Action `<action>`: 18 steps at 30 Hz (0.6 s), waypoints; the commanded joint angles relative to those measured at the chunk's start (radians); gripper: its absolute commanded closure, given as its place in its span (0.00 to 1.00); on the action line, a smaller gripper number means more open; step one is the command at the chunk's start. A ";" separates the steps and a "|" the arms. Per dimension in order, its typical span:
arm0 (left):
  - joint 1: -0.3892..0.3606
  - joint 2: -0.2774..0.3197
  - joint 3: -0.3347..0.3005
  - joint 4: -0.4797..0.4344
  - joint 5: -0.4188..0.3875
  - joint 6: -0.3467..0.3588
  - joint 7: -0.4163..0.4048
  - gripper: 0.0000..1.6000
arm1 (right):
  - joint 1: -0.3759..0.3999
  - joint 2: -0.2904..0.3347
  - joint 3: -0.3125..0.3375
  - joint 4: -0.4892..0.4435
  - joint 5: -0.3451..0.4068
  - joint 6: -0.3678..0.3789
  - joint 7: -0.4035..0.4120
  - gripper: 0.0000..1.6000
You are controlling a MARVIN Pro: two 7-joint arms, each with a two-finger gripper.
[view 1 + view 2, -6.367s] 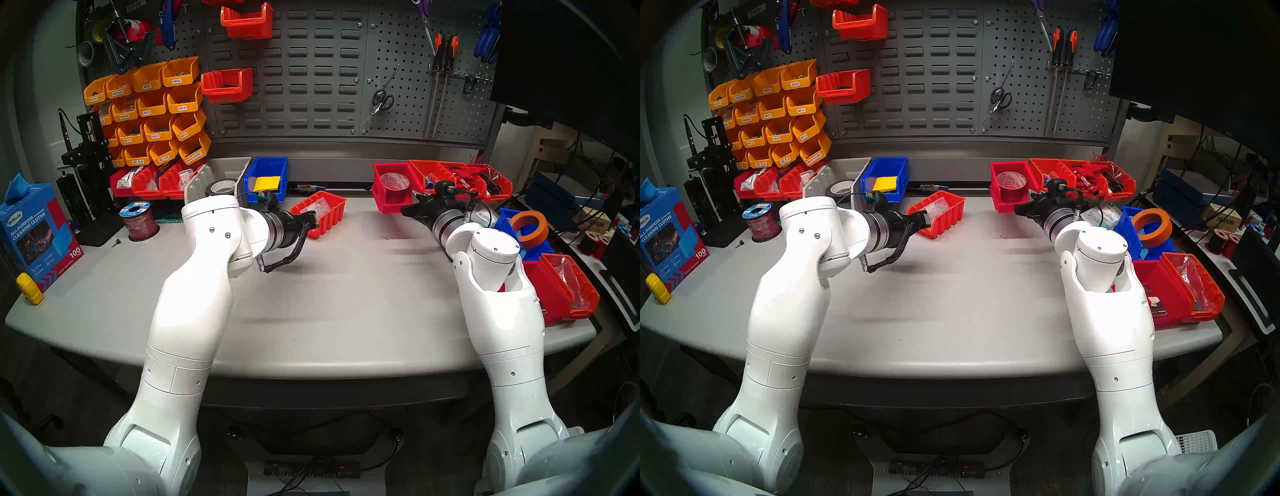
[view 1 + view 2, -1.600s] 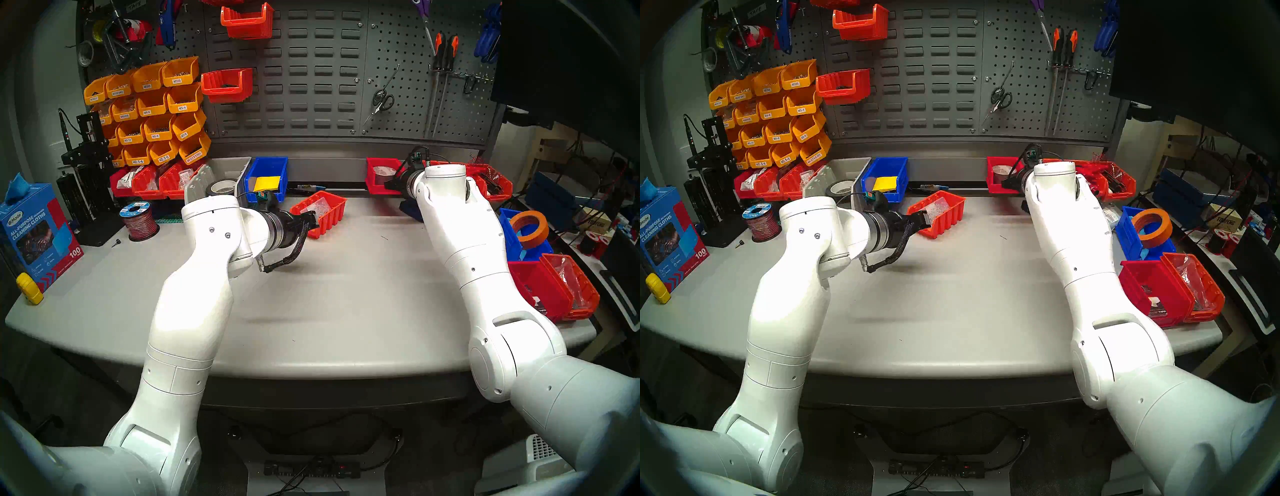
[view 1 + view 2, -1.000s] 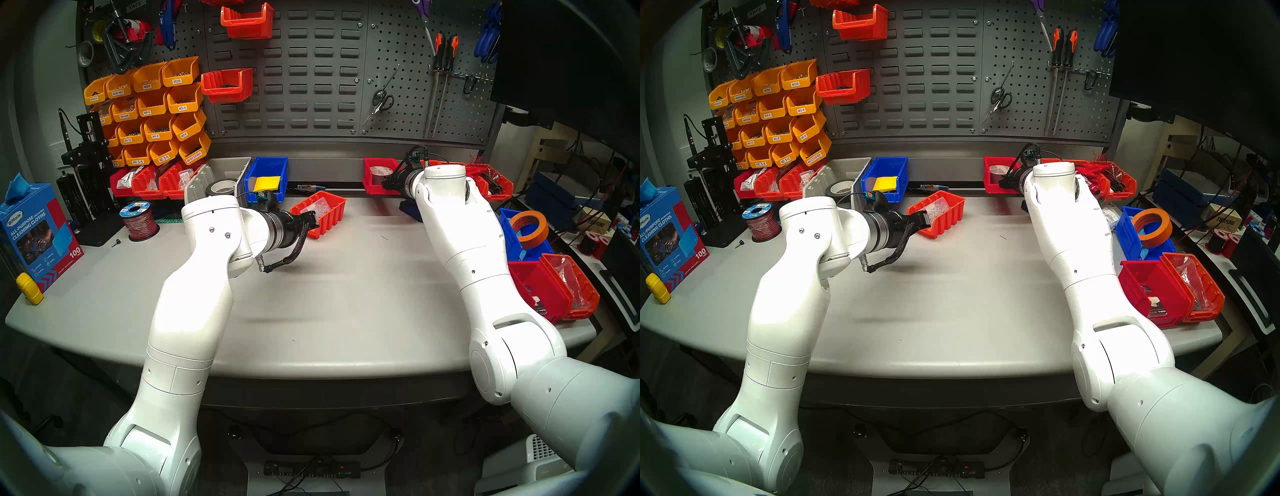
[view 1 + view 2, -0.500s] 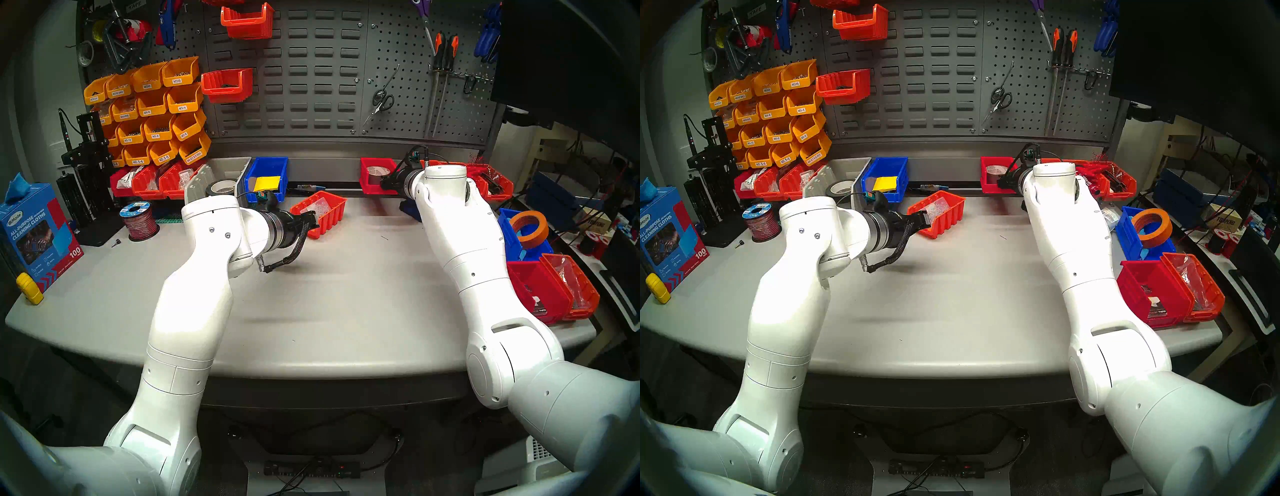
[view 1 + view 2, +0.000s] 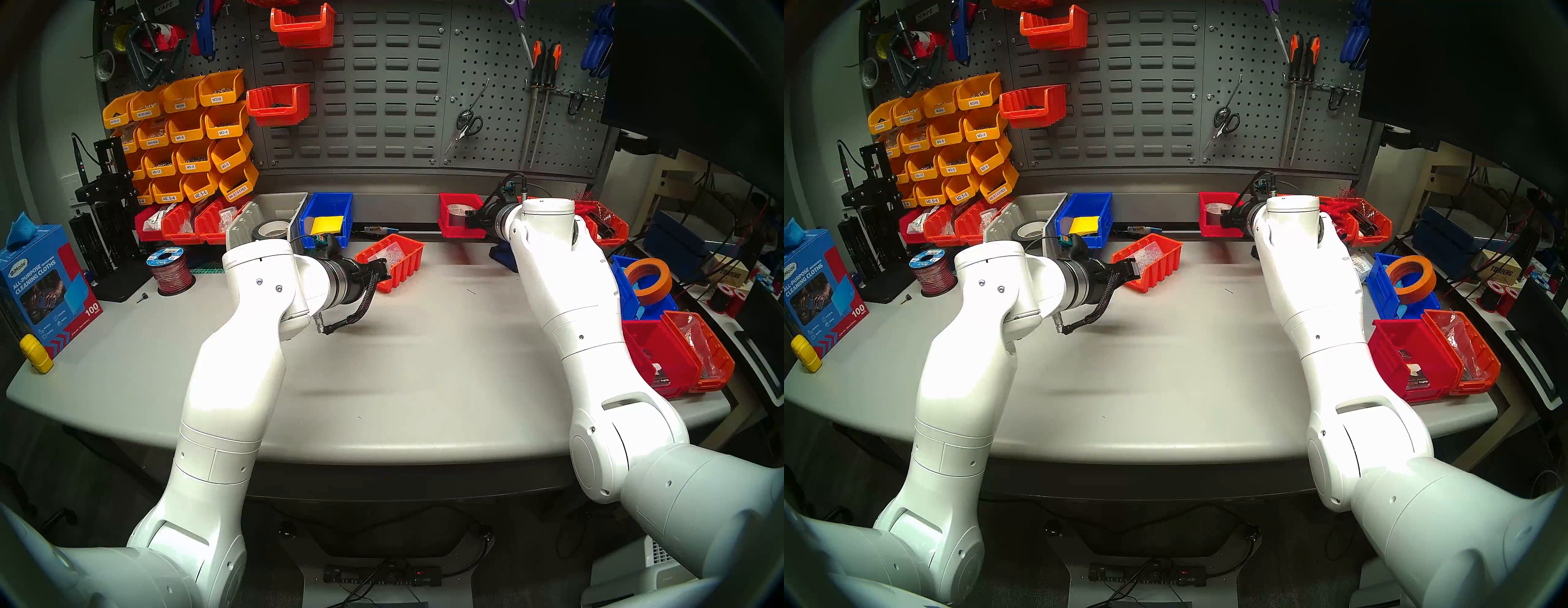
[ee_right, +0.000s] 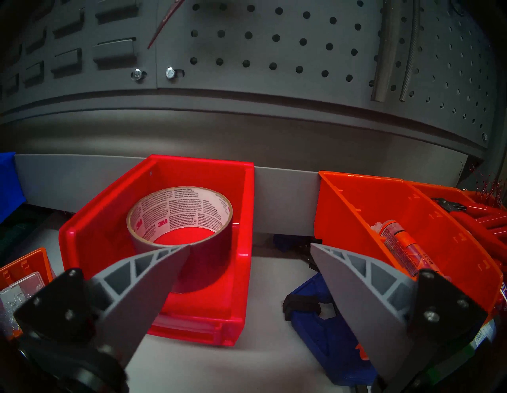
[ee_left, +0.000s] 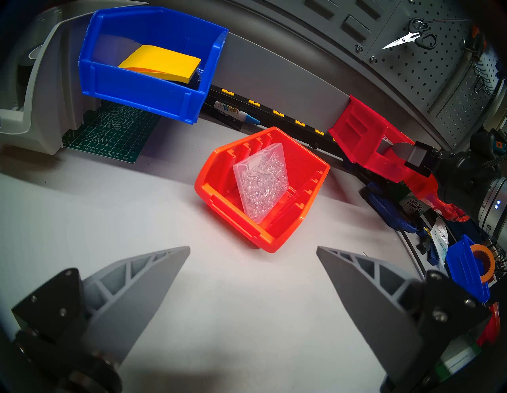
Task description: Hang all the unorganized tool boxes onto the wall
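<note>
Here the red bin [image 6: 241,208] with the silver tape roll [image 6: 181,219] sat with its back edge against the light grey rail [image 6: 285,200] at the foot of the dark panel wall [image 5: 382,93], its base lifted clear of the table [image 5: 424,339]. The right gripper [image 6: 251,249] was spread wide: one finger reached over the bin's interior in front of the roll, the other was outside the bin's right wall, and neither clearly pressed the plastic. The orange-red ribbed bin [image 7: 263,189] with its clear bag [image 7: 260,184] lay at an angle on the table, well short of the wall. The left gripper [image 7: 252,251] hovered just before it, fingers fully apart and empty. The pale grey bin [image 5: 275,212] with the black tape roll [image 5: 271,229] stood at the rail, left of a blue bin [image 5: 326,212].
</note>
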 commanded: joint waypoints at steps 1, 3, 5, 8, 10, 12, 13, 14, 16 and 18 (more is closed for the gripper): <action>-0.010 0.001 0.000 -0.010 0.001 -0.003 -0.001 0.00 | 0.027 0.013 0.017 -0.050 -0.012 -0.027 -0.021 0.00; -0.010 0.000 0.000 -0.010 0.001 -0.003 -0.001 0.00 | 0.031 0.014 0.021 -0.059 -0.012 -0.029 -0.023 0.00; -0.010 0.000 0.000 -0.009 0.001 -0.003 -0.001 0.00 | 0.032 0.014 0.028 -0.074 -0.012 -0.033 -0.029 0.00; -0.010 0.000 0.000 -0.010 0.001 -0.003 -0.001 0.00 | 0.029 0.015 0.037 -0.097 -0.010 -0.029 -0.034 0.00; -0.010 0.001 0.000 -0.010 0.001 -0.003 -0.001 0.00 | 0.021 0.018 0.043 -0.116 -0.010 -0.022 -0.038 0.00; -0.010 0.001 0.000 -0.010 0.002 -0.003 -0.001 0.00 | 0.009 0.019 0.050 -0.136 -0.009 -0.013 -0.042 0.00; -0.010 0.001 0.000 -0.010 0.002 -0.003 -0.001 0.00 | -0.001 0.020 0.055 -0.151 -0.008 -0.007 -0.045 0.00; -0.011 0.001 0.000 -0.010 0.002 -0.003 -0.001 0.00 | -0.010 0.021 0.059 -0.166 -0.007 -0.001 -0.048 0.00; -0.011 0.001 0.000 -0.010 0.002 -0.003 -0.001 0.00 | -0.026 0.023 0.067 -0.192 -0.005 0.010 -0.051 0.00; -0.011 0.001 0.000 -0.010 0.002 -0.003 -0.001 0.00 | -0.042 0.024 0.075 -0.222 -0.003 0.021 -0.055 0.00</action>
